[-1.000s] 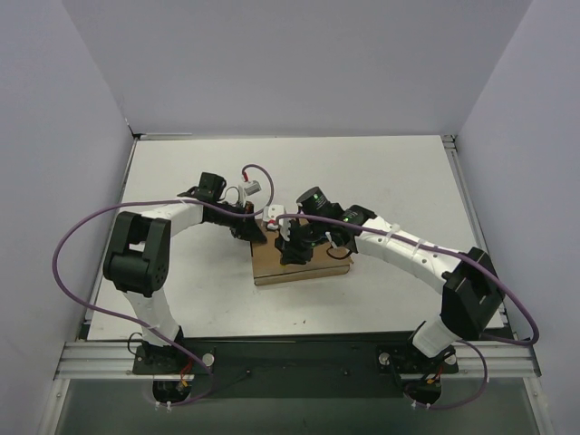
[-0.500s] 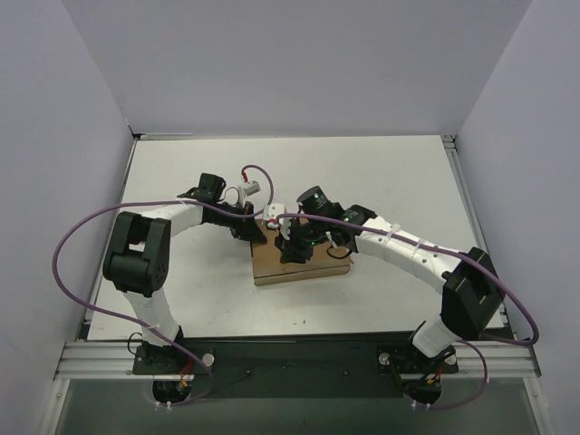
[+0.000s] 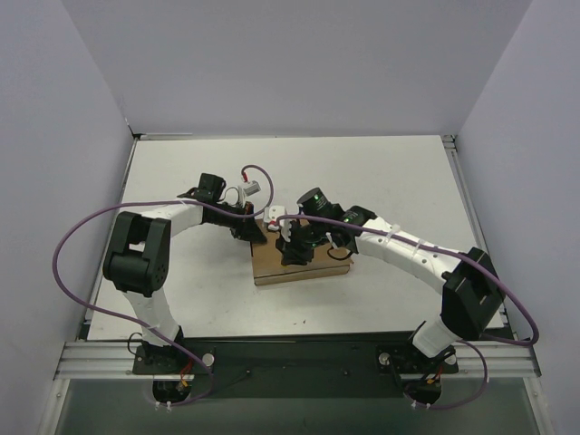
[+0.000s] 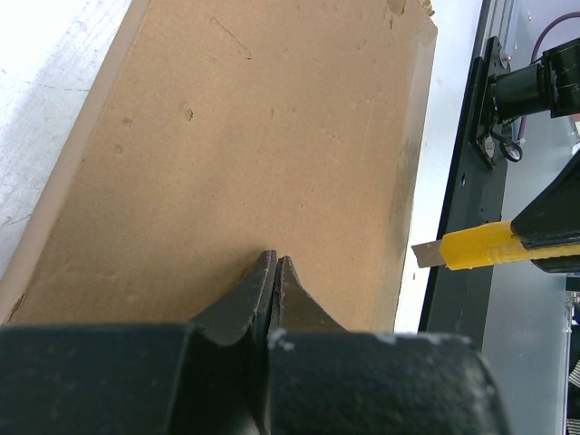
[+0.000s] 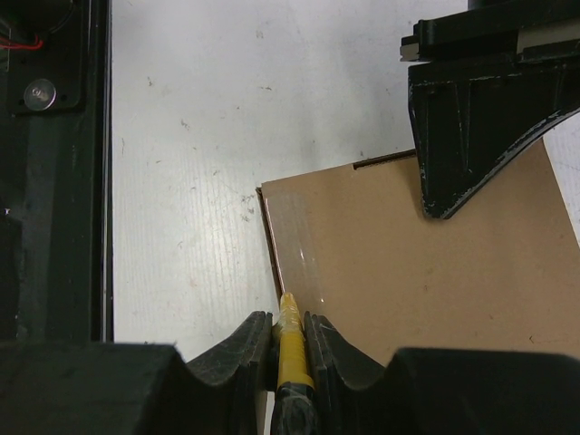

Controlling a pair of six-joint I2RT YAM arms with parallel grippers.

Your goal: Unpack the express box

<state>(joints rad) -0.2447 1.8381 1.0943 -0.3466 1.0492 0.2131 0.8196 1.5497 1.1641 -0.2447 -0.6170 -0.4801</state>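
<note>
Express box (image 3: 299, 265), brown cardboard, lid shut, lies flat on the bench (image 3: 390, 172); left claw (image 4: 274, 259), clenched on nothing, bears on its lid; right claw (image 5: 288, 319) grasps a yellow cutter (image 4: 480, 246), blade tip at the lid's edge seam; risk: blade skids off or bites too deep if the box shifts.

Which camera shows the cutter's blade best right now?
Left wrist: the yellow cutter is side-on, blade out at the express box edge. Right wrist shows only its handle in the right gripper; top view hides it.
</note>
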